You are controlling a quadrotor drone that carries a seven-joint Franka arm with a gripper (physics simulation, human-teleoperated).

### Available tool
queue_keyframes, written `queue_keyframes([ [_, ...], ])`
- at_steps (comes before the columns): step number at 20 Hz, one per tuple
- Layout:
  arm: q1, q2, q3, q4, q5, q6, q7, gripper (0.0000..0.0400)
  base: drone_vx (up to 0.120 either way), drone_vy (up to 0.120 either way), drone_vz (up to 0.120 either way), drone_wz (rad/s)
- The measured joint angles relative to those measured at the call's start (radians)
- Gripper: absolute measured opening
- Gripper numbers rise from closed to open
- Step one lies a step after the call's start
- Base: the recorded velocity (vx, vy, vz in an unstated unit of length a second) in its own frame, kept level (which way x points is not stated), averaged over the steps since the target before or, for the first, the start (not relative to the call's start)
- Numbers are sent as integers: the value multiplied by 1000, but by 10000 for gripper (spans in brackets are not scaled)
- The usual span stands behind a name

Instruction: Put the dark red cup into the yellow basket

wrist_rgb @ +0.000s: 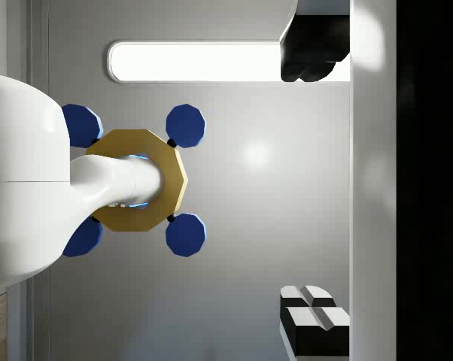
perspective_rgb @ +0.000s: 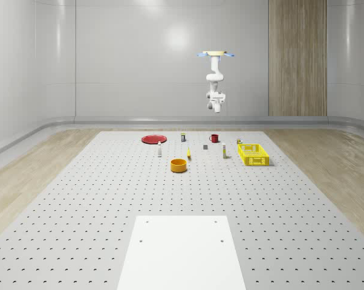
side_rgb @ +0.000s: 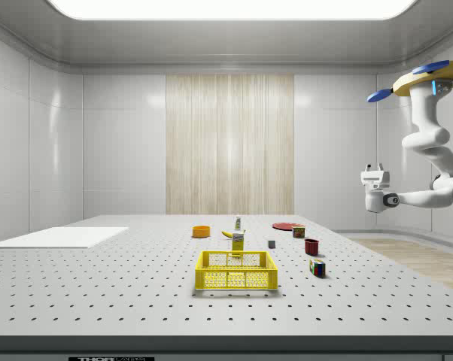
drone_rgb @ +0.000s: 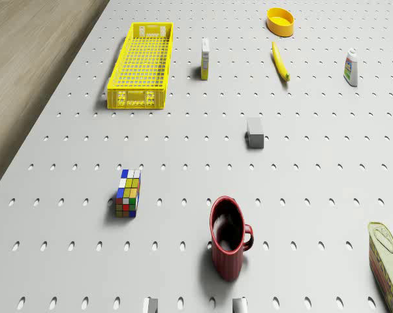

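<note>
The dark red cup [perspective_rgb: 214, 138] [side_rgb: 311, 247] [drone_rgb: 228, 238] stands upright on the perforated table, handle out to one side. The yellow basket [perspective_rgb: 256, 161] [side_rgb: 236, 280] [drone_rgb: 135, 98] sits nearer the camera, toward the whole-scene view's right. The drone [perspective_rgb: 216, 55] [side_rgb: 430, 77] hovers high just beyond the table's far end, well behind the cup. Its arm hangs below it, with the gripper [perspective_rgb: 217, 96] [side_rgb: 373, 168] [wrist_rgb: 311, 180] turned upward toward the drone, far above the cup. The fingers [wrist_rgb: 311, 312] are spread wide apart with nothing between them.
A Rubik's cube [drone_rgb: 128, 193], a grey block [drone_rgb: 254, 132] and a tin can [drone_rgb: 389, 261] lie around the cup. Farther off are a carton [drone_rgb: 205, 59], banana [drone_rgb: 280, 62], orange bowl [drone_rgb: 280, 21], white bottle [drone_rgb: 351, 67] and red plate [perspective_rgb: 152, 139]. A white panel [perspective_rgb: 182, 251] covers the near end.
</note>
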Motion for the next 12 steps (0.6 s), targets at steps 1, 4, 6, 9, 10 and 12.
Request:
queue_keyframes([
  [1, -1, 1, 0, 21, 0, -19, 0, 400, 0, 0, 0, 0],
  [4, -2, 13, 1, 85, 1, -69, -1, 400, 0, 0, 0, 0],
  [6, -3, 25, 1, 128, 1, -98, -2, 400, 0, 0, 0, 0],
  [9, -4, 47, 2, 189, 1, -135, -2, 400, 0, 0, 0, 0],
  [10, -4, 53, 2, 206, 2, -145, -2, 400, 0, 0, 0, 0],
  [12, -4, 65, 3, 236, 2, -162, -2, 400, 0, 0, 0, 0],
])
